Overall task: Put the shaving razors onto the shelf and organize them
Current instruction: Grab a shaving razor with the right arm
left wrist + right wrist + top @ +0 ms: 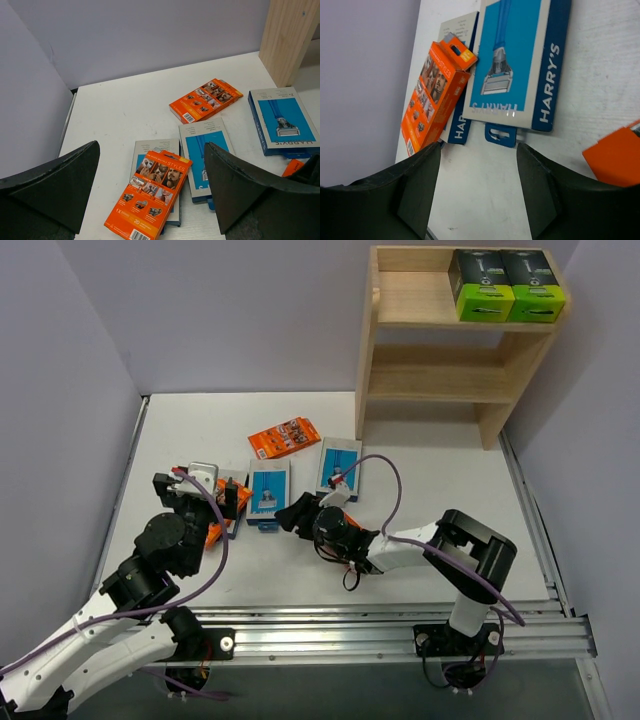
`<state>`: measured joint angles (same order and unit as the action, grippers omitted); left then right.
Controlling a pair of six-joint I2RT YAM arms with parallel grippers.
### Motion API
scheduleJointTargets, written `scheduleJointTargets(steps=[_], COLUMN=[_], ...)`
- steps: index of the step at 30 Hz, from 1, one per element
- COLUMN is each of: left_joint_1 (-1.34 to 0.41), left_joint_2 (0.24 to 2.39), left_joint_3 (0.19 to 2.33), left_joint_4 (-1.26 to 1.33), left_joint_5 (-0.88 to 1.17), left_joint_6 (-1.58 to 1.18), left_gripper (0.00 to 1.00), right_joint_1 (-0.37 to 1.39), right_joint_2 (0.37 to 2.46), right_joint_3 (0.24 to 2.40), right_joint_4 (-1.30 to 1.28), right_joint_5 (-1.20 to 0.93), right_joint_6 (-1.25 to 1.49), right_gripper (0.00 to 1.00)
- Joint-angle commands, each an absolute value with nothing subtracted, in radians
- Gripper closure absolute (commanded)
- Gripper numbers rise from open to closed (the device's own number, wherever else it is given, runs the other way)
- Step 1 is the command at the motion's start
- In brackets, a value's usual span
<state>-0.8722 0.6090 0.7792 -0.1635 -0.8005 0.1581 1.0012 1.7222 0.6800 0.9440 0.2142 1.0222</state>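
Two black boxes with lime-green ends (507,285) stand side by side on the top tier of the wooden shelf (400,335). On the table lie an orange pack (284,437) and two light-blue cards (339,466) (268,492). In the left wrist view another orange pack (150,195) lies on top of a third light-blue card (152,150). My left gripper (152,195) hangs open above that pack. My right gripper (477,185) is open and empty over bare table just below a blue card (515,60). A third orange pack (615,155) shows only a corner.
The shelf's lower tier (440,380) holds nothing. A purple cable (390,490) loops over the table above the right arm. Grey walls close in the left, back and right sides. A metal rail (400,625) runs along the near edge.
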Motion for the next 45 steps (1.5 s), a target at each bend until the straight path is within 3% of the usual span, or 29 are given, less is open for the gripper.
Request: scheduleJointTargets(steps=[1, 24, 45], left_joint_1=[-0.884, -0.939, -0.963], left_joint_2=[0.6, 0.557, 0.532], left_joint_3=[0.781, 0.761, 0.764], left_joint_4=[-0.117, -0.106, -0.115], left_joint_5=[-0.802, -0.828, -0.816], left_joint_6=[0.153, 0.189, 0.193], left_gripper=[0.06, 0.06, 0.06], right_joint_1=[0.983, 0.954, 1.002], right_joint_2=[1.735, 2.1, 2.218], right_joint_3=[0.765, 1.216, 1.313], right_joint_4=[1.039, 0.876, 0.832], right_joint_5=[0.147, -0.041, -0.052], right_joint_6=[1.035, 1.074, 1.169], right_gripper=[0.42, 0.43, 0.44])
